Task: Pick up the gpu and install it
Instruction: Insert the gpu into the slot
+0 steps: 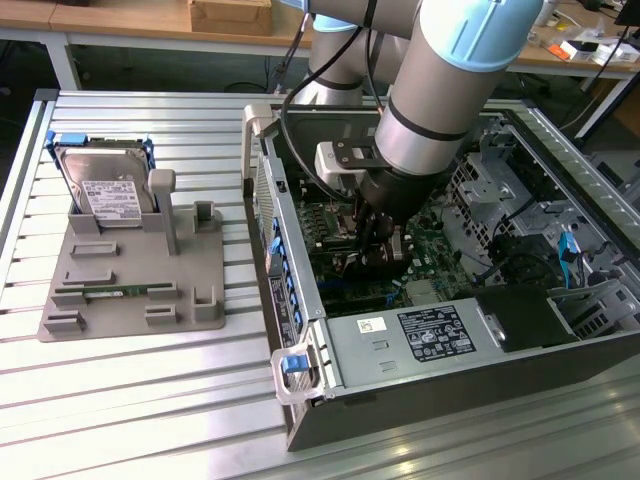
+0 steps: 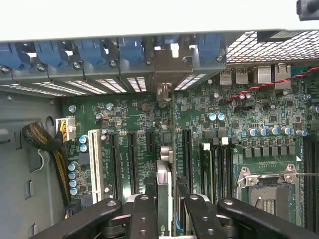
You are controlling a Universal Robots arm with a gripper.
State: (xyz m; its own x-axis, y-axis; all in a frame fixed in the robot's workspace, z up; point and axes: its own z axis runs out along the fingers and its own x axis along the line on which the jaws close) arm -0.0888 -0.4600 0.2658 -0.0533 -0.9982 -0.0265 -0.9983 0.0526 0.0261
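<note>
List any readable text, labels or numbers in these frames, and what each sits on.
None can be read.
Hard drive white label: print too small.
Power supply black label and small white sticker: too small.
Motherboard white markings: blurred.
Gpu in the gripper: no readable text.

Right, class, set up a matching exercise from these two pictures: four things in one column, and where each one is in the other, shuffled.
Things
1. gpu
2. hard drive
3. memory stick
4. gripper

Places
A. standing upright in the grey holder, at its far end
B. lying flat in a low slot of the grey holder
C. down inside the open computer case, above the motherboard
D. held edge-on between the fingers, over the expansion slots

Pairs: 1-D, 2-A, 3-B, 4-C
</note>
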